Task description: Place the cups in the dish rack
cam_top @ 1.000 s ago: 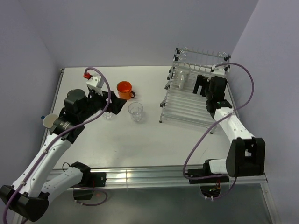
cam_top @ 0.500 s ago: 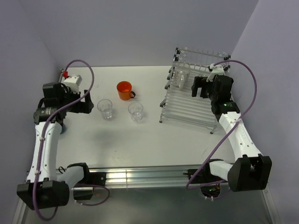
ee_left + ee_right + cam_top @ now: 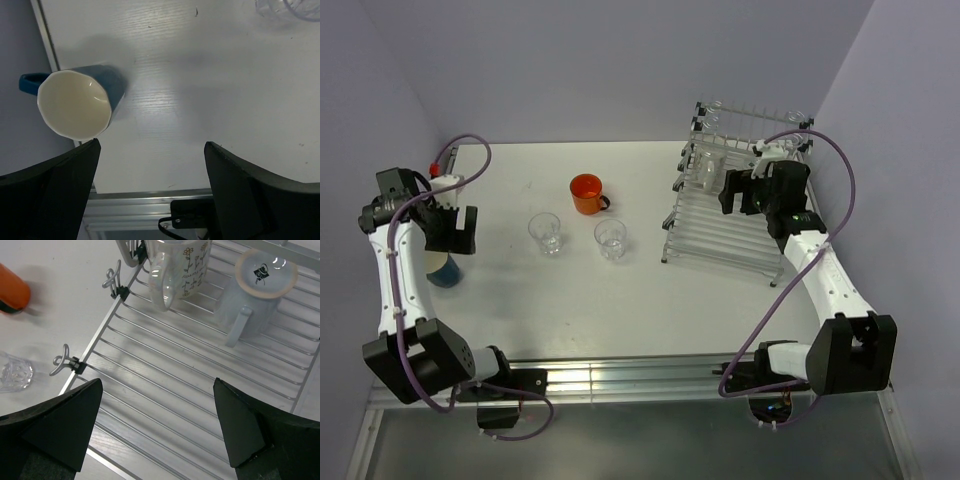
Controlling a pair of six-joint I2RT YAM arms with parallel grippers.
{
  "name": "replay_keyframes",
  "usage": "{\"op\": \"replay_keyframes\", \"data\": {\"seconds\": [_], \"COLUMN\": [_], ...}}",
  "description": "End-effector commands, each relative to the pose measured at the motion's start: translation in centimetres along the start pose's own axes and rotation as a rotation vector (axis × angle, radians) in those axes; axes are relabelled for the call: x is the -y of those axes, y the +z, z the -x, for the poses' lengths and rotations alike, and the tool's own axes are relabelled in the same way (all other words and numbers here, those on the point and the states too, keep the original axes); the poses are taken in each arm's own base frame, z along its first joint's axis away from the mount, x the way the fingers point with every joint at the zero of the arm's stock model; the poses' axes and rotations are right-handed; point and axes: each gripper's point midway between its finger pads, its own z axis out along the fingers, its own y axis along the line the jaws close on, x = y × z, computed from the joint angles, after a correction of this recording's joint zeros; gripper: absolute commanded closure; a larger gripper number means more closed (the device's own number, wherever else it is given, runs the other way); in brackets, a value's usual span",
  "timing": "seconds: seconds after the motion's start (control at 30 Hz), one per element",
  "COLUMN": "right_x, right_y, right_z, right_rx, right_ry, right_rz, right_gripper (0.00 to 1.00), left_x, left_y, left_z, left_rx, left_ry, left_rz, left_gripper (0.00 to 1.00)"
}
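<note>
Left gripper (image 3: 152, 195): jaws wide, empty, over blue mug (image 3: 75, 102) at left edge of table (image 3: 620, 290). First tumbler (image 3: 544, 232), second tumbler (image 3: 610, 238), orange mug (image 3: 586, 192) on table, not yet loaded. Dish rack (image 3: 715, 235) holds flowered mug (image 3: 182, 265), upturned white mug (image 3: 260, 285). Right gripper (image 3: 157, 425): jaws wide, empty, above rack. Four cups left.

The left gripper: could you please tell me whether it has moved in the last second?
Yes. The left gripper has swung left, away from the orange mug, to the left edge of the table, by the blue mug.
</note>
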Motion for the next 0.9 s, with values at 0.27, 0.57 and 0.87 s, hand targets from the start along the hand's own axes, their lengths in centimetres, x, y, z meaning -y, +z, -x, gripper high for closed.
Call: {"op": "replay_keyframes", "data": {"seconds": [0.27,0.57,0.87], "right_x": [-1.3,-1.8,-1.5], "right_y": [-0.3,-0.1,0.1], "right_z": [2.6,2.8,2.6], "right_rx": [0.039,0.029,0.017], "right_ry": [-0.048,-0.035,-0.039], "right_rz": [0.067,0.093,0.081], "right_gripper": [0.00,0.00,0.00], "left_x": [-2.4,-3.8,-3.9], "left_y": [1.0,4.0,7.6], "left_z": [-1.2,-3.2,-5.3], "left_rx": [-0.101,-0.157,-0.201], "left_ry": [0.084,0.121,0.145], "left_rz": [-0.038,-0.042,-0.070], "left_gripper": [0.04,0.06,0.09]}}
